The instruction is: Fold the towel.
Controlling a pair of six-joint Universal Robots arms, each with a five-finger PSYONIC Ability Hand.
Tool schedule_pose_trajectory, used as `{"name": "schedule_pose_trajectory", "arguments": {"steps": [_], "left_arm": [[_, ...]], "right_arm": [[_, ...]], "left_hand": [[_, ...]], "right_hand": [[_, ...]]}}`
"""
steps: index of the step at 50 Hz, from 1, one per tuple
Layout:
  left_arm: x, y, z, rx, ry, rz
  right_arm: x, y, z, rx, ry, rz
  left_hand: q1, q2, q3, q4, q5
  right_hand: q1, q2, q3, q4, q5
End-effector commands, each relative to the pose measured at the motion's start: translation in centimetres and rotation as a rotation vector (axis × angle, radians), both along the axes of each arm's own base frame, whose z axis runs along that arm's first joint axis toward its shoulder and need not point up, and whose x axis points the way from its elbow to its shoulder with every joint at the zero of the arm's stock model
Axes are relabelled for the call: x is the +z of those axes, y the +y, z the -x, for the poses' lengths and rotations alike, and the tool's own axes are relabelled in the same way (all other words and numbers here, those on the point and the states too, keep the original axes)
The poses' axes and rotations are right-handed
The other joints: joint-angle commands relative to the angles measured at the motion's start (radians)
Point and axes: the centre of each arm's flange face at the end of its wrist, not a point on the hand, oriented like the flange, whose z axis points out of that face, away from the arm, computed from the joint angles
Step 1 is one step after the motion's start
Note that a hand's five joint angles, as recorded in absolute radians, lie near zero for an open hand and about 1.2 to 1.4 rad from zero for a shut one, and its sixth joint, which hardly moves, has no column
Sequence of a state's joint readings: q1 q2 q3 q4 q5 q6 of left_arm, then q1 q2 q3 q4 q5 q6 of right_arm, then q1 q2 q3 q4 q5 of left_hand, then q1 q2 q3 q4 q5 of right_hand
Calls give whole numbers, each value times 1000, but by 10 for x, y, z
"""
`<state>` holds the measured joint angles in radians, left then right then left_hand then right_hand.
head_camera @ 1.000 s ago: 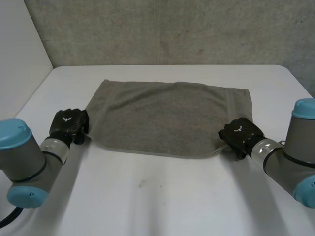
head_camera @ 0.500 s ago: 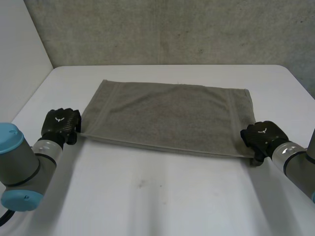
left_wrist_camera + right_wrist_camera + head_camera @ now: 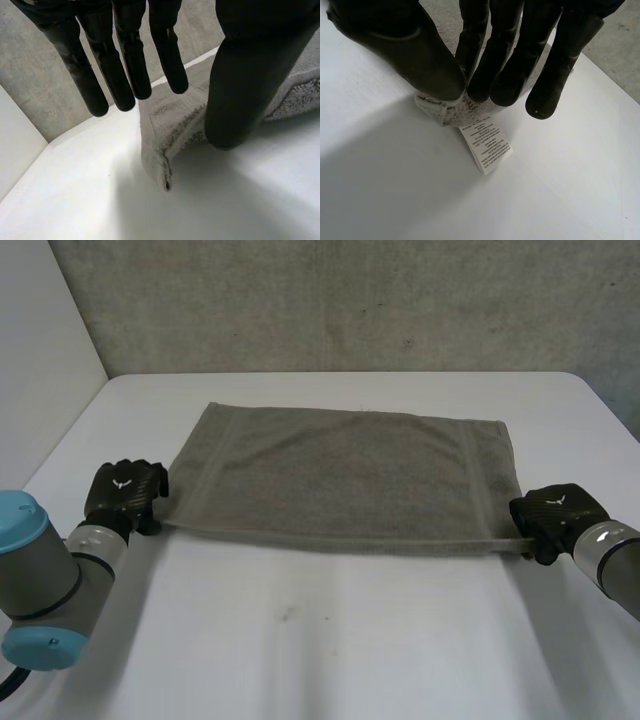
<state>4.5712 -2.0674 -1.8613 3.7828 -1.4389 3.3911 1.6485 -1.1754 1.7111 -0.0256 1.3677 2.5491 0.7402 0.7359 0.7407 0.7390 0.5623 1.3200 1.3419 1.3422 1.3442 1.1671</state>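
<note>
Both hands slid outward since a moment ago, so the near edge of the grey rectangular terry towel [image 3: 340,475] is now stretched straight. It sits mid-way on the white table [image 3: 330,640], long axis running 9 to 3 o'clock. The left hand [image 3: 125,495] pinches the 7 o'clock corner between thumb and straight fingers. The right hand [image 3: 560,515] pinches the 5 o'clock corner, and a white care label [image 3: 487,142] dangles there.

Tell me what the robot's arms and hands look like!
The left arm and right arm are chunky grey tubes, and the left one has a round light-blue cap. The black left hand and black right hand each have a small white mark on the back. Up close, the fingers are long, smooth black rods with rounded tips, and the thumb is much thicker.
</note>
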Motion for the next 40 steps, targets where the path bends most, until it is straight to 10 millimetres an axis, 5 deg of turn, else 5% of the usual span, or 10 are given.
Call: {"name": "schedule_pose_trajectory", "arguments": {"steps": [1,5,7,21,25,27,34,37,40], "left_arm": [[-6,-1,4,-39,4,-14],[-7,-1,8,-84,9,-16],[-7,-1,11,-117,14,-14],[9,2,1,-99,-19,5],[22,20,-17,-62,-79,-15],[38,49,-31,-43,-181,-29],[82,103,-39,-91,-261,25],[91,109,-35,-187,-208,33],[104,98,-30,-281,-133,93]], "right_arm": [[-3,3,-1,22,32,-5],[-3,3,-1,24,36,-2],[-3,3,-1,26,35,-2],[8,7,0,42,71,23],[19,23,3,78,139,2],[21,49,6,156,234,-89],[41,83,27,270,392,-155],[49,79,29,293,400,-109],[62,49,28,262,335,-4]], "left_hand": [[63,67,63,64,66],[240,244,239,241,243],[654,658,653,655,657],[656,660,656,657,659],[656,660,656,657,659],[656,660,656,657,659],[656,660,656,657,659],[656,660,656,657,659],[656,660,656,657,659]], "right_hand": [[76,54,54,52,55],[76,54,54,52,55],[76,54,54,52,55],[76,54,54,52,55],[76,54,54,52,55],[76,54,54,52,55],[76,54,54,52,55],[76,54,54,52,55],[76,54,54,52,55]]}}
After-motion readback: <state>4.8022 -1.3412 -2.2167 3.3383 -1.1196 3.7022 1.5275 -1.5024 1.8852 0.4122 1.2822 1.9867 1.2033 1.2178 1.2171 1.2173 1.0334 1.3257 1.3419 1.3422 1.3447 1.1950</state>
